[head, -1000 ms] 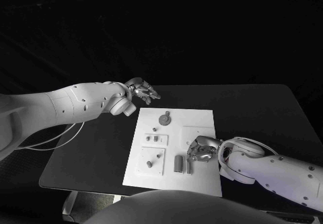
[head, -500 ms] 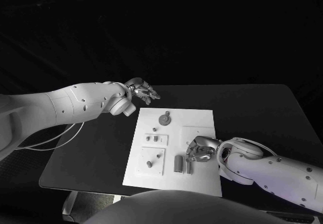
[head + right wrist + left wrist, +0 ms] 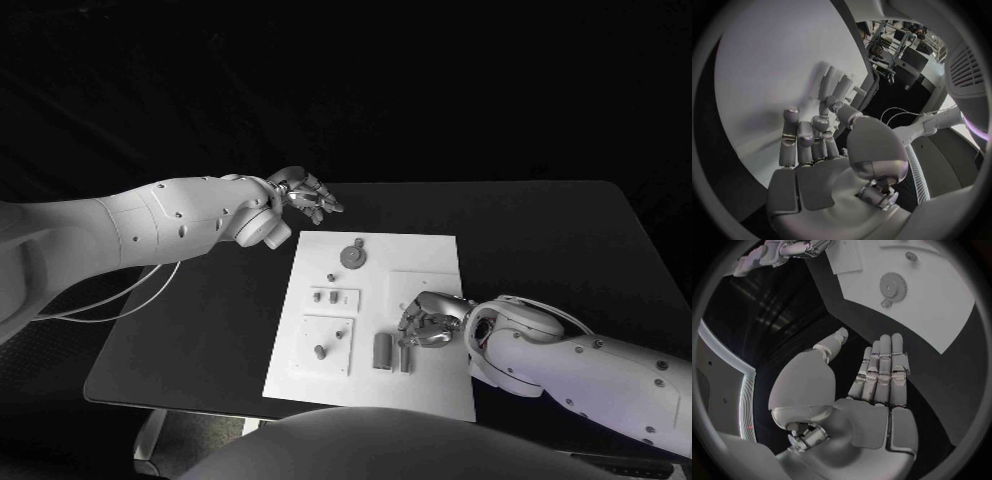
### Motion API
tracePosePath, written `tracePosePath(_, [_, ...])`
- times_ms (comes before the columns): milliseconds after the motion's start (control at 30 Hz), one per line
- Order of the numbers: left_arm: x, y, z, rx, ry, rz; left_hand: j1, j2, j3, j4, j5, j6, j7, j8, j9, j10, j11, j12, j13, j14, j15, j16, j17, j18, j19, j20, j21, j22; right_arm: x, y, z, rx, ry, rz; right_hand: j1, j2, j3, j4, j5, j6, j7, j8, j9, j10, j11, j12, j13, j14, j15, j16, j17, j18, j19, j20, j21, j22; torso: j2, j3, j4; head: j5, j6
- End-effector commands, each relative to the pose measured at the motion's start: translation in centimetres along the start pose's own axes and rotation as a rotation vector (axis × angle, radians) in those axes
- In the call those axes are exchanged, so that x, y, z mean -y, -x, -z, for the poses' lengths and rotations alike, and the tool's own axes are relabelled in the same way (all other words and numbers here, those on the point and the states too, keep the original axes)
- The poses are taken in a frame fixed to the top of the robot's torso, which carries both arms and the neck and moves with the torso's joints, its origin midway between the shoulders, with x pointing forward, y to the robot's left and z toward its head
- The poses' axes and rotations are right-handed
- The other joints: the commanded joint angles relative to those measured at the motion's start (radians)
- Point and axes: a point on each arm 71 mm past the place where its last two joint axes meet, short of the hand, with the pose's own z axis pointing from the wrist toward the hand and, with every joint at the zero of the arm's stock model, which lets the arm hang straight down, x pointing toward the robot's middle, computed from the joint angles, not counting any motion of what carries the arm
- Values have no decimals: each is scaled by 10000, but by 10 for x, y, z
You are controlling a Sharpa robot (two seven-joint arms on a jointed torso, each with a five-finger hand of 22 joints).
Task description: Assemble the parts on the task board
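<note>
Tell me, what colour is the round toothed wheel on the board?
Grey. The wheel lies on the white board, and the left wrist view shows it best.

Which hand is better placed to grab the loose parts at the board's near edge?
Right. The right hand hovers over the board beside the loose parts. The left hand is open off the board's far corner.

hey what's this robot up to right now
It is working at a white task board with small grey parts on a black table. The right hand is down over the board beside two cylinders, fingers curled; whether it grips anything cannot be told. The left hand hovers off the board's far corner, fingers straight, holding nothing. A gear lies untouched.
</note>
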Motion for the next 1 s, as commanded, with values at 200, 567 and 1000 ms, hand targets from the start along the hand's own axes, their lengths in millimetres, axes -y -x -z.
tracePosePath(200, [1,-1,0,-128,-59,-16,-19,92,-42,23,-5,-91,66,45,-13,-64,34,-2,-15,56,38,-64,16,151,78,22,-43,12,3,1,2,358,214,-138,35,-22,12,-2,-4,17,26,43,28,1,-57,-60,-5,18,-75,9,9,79,-11,-59,27,129,3,5,-1,-9,2])
tracePosePath(567, [1,-1,0,-119,-55,-18,-15,88,-45,20,-5,-96,68,44,-15,-70,36,-3,-16,54,39,-68,19,151,76,22,-48,14,5,2,6,471,353,-337,19,-10,12,-2,-2,-1,33,38,39,2,-49,-64,-6,18,-80,5,7,79,-6,-59,24,126,-2,0,1,-7,2])
tracePosePath(1000, [0,0,1,-113,-40,-27,-15,85,-50,21,-5,-102,70,45,-17,-77,38,-3,-17,54,40,-73,25,150,77,24,-54,17,7,-2,9,-47,336,-206,20,-7,17,-6,-1,3,31,44,53,3,-49,-67,-5,20,-85,4,6,79,-3,-62,22,125,1,3,-4,19,2])
